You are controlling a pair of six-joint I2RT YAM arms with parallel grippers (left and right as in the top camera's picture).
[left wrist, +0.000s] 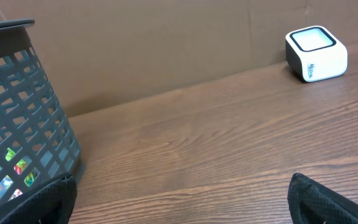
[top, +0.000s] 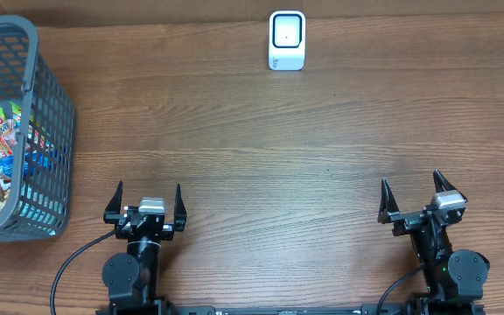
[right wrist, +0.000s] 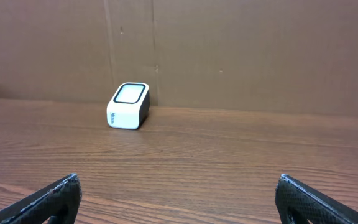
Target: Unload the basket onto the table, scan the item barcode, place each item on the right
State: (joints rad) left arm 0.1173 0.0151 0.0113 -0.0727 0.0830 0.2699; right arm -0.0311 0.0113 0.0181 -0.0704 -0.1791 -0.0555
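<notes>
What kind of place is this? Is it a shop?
Probably a pretend shop checkout, not a real store: a small white box-shaped barcode scanner stands on a brown wooden table, and a grey plastic mesh basket holds colourful snack packets. Plain brown cardboard forms the back wall.

A brown wood-grain table (top: 261,157) runs back to a plain brown board wall (right wrist: 241,50) with vertical seams, evenly lit.

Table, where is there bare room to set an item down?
The table is bare across its middle: scanner at the far edge, basket at left, left claw and right claw at the near edge. Only the basket is crowded, with packets.
</notes>
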